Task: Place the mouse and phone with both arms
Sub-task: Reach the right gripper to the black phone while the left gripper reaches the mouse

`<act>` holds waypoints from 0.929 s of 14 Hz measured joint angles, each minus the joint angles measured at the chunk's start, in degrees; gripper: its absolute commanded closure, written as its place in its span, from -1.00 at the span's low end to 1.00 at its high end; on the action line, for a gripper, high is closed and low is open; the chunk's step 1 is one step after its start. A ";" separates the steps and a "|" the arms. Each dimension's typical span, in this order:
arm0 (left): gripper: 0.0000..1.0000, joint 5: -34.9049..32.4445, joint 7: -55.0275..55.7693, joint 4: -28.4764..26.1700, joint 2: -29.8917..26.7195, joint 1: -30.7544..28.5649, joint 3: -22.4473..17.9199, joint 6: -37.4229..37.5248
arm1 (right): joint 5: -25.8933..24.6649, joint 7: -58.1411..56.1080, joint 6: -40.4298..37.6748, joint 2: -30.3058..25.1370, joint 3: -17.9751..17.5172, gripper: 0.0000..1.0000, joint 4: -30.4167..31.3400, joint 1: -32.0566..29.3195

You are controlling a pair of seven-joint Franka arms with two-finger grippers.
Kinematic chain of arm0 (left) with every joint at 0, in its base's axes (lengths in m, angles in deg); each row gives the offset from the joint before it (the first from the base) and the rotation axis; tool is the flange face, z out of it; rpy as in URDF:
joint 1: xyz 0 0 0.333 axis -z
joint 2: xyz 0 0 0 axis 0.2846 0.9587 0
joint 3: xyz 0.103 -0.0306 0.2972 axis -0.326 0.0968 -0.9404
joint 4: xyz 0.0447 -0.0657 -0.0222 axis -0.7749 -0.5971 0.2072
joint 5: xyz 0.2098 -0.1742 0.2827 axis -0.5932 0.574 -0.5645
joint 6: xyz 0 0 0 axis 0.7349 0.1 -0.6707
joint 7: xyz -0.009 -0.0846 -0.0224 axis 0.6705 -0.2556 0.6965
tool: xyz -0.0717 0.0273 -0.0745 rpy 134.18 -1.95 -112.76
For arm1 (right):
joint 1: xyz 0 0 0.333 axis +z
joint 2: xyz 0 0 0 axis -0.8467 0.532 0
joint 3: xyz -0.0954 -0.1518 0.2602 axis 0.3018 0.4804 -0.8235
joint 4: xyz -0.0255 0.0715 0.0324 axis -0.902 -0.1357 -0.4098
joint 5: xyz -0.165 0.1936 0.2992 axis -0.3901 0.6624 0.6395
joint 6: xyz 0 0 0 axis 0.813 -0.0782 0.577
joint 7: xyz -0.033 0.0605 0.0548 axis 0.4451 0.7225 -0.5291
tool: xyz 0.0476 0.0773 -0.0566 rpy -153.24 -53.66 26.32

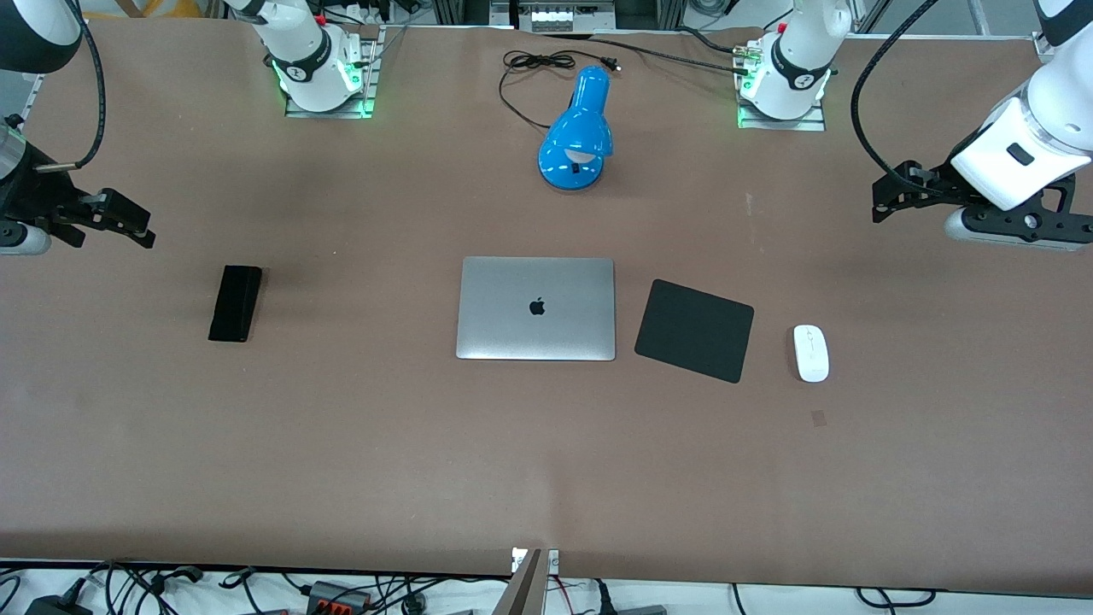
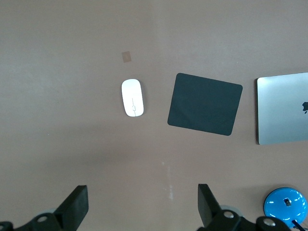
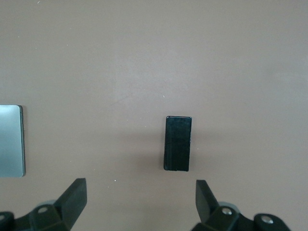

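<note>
The white oval mouse (image 1: 810, 352) lies on the brown table toward the left arm's end, beside the black square pad (image 1: 694, 330). The black phone (image 1: 236, 302) lies toward the right arm's end. My left gripper (image 1: 884, 198) hangs open over bare table, apart from the mouse (image 2: 133, 98), which shows in the left wrist view ahead of the gripper (image 2: 143, 204). My right gripper (image 1: 130, 222) hangs open over bare table near the phone (image 3: 177, 143), with nothing in the gap of the gripper (image 3: 140, 199).
A closed silver laptop (image 1: 536, 308) lies mid-table between the phone and the pad. A blue desk lamp (image 1: 576, 130) with a black cord stands farther from the front camera than the laptop. Both arm bases stand along the table's edge farthest from that camera.
</note>
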 measured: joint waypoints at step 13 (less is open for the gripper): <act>-1.00 -0.22 0.00 -0.61 5.42 -0.23 -0.05 0.74 | -0.39 0.00 -0.10 2.27 0.11 -1.00 0.32 -0.70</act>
